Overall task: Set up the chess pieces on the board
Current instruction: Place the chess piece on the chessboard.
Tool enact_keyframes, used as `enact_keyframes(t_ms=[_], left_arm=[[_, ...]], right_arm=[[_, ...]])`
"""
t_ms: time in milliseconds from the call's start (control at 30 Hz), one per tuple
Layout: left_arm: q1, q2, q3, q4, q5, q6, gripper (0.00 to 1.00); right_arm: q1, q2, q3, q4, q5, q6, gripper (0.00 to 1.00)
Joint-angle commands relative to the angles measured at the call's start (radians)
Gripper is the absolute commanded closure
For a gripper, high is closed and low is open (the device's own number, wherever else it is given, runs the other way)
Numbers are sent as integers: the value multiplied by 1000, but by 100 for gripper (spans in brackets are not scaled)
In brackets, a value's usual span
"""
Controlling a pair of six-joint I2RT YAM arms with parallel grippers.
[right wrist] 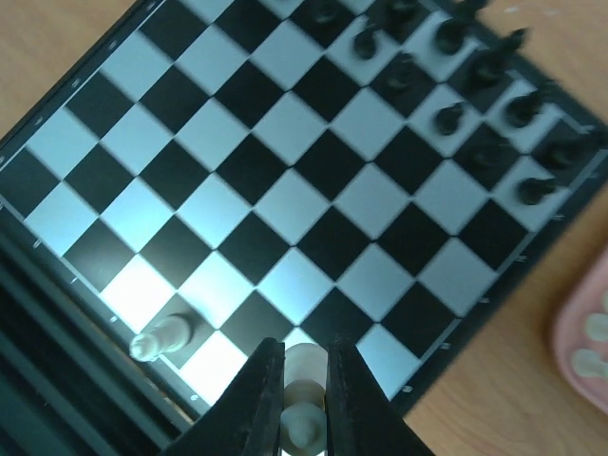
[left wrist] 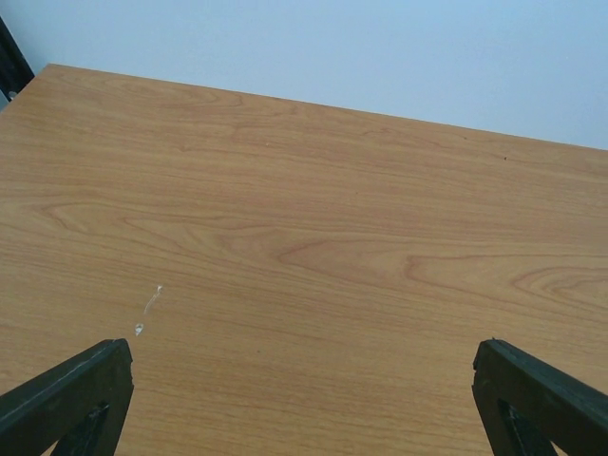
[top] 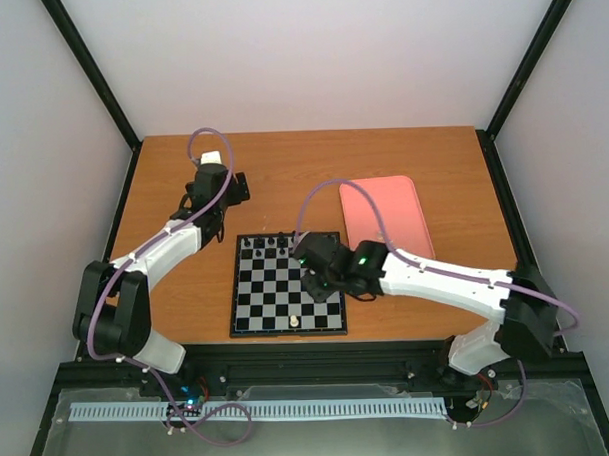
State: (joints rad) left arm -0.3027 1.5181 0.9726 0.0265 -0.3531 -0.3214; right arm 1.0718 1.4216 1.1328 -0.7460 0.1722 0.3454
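Clamped tight in right gripper (right wrist: pixel 304 347): one cream chess piece (right wrist: pixel 304 418), over the board (right wrist: pixel 285 199) at its near edge row. Just left of the fingertips, second cream piece (right wrist: pixel 161 337) on an edge-row square. Far ahead, black pieces (right wrist: pixel 446 119) in rows. Off to the right, pink tray (right wrist: pixel 570 323). Elsewhere, left gripper (left wrist: pixel 304 408) spread wide above wooden table (left wrist: pixel 304 237), nothing between its fingers.

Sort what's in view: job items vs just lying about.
Job: board; held white piece, clamped in right hand; lone white piece on the board's near row; spare white pieces in pink tray; black pieces on far rows.
Lying about: left hand, open over bare table.
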Motion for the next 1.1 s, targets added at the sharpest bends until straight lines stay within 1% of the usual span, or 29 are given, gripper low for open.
enact_keyframes(t_ms=[0, 67, 200, 267, 367, 567, 767, 1067], left_arm=[[-1, -38, -19, 5, 15, -26, 0], [-1, -41, -24, 5, 20, -26, 0], [-1, -44, -26, 12, 30, -31, 0], [-1, -42, -26, 16, 37, -32, 0], [-1, -39, -28, 18, 35, -31, 0], [-2, -35, -22, 10, 4, -19, 0], [-1, -31, -21, 12, 10, -21, 0], [-1, -25, -24, 18, 12, -22, 0]], right_arm=[[67, 69, 58, 23, 7, 9, 97], [95, 107, 78, 37, -5, 3, 97], [153, 203, 137, 39, 19, -9, 97], [170, 239, 166, 44, 32, -14, 97], [184, 286, 210, 45, 13, -26, 97], [224, 355, 277, -9, 2, -43, 97], [250, 407, 290, -39, -13, -37, 97], [251, 399, 231, -9, -23, -23, 97]])
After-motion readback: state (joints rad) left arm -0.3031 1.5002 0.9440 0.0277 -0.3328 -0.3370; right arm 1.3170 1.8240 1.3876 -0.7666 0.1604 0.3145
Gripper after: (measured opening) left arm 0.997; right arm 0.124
